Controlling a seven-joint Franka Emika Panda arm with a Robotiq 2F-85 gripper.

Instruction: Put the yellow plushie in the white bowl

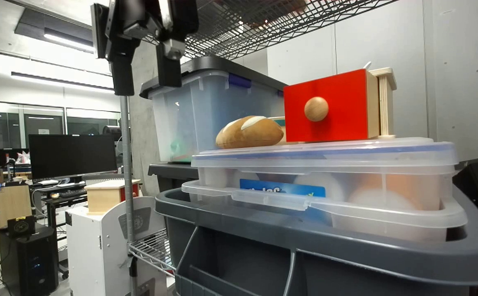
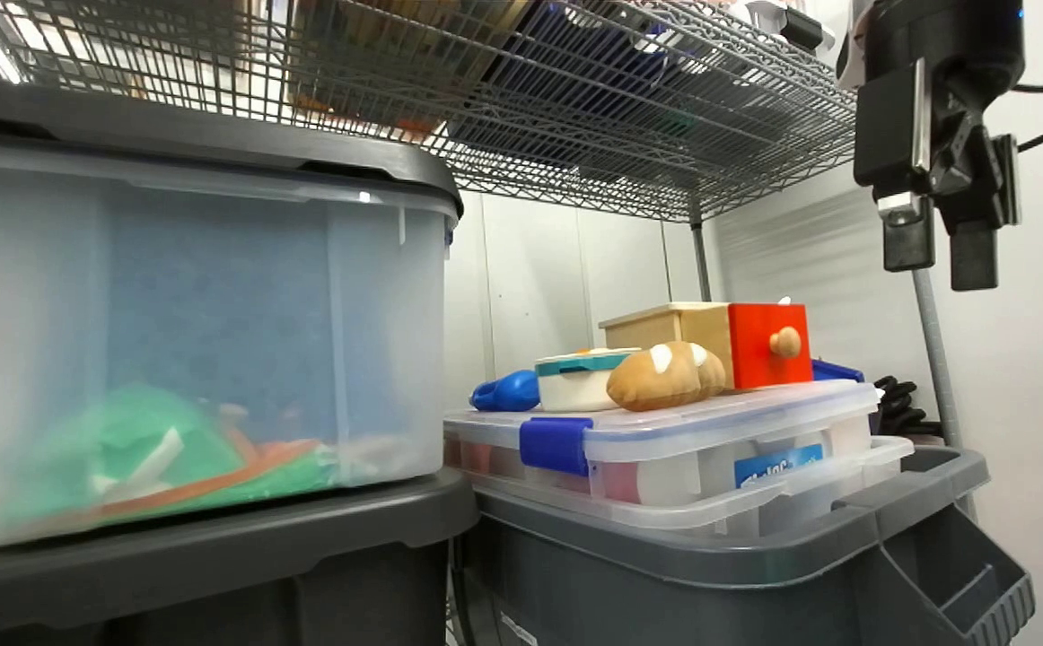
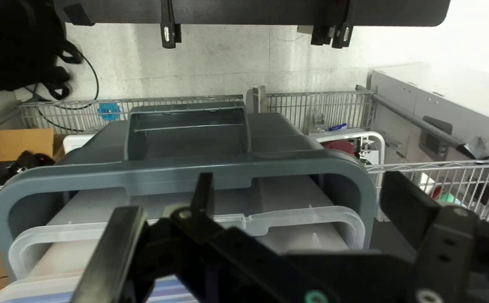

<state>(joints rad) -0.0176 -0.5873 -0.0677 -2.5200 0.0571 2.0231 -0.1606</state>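
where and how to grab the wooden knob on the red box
Probably around the sides of the wooden knob, coming straight at the red box from its front: the knob is rounded, juts from that face and shows uncovered in both exterior views.

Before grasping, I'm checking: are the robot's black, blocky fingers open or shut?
Open: the black fingers stand apart, background showing between them in both exterior views.

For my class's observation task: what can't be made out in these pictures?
Yellow plushie: not identifiable in any view, cause unclear.
Teal-rimmed container: mostly behind the tan loaf in an exterior view.
Tall bin: contents blurred by cloudy plastic in an exterior view.
Gripper: top cut off by an exterior view's edge.
Clear lid: cut off by the wrist view's bottom edge.
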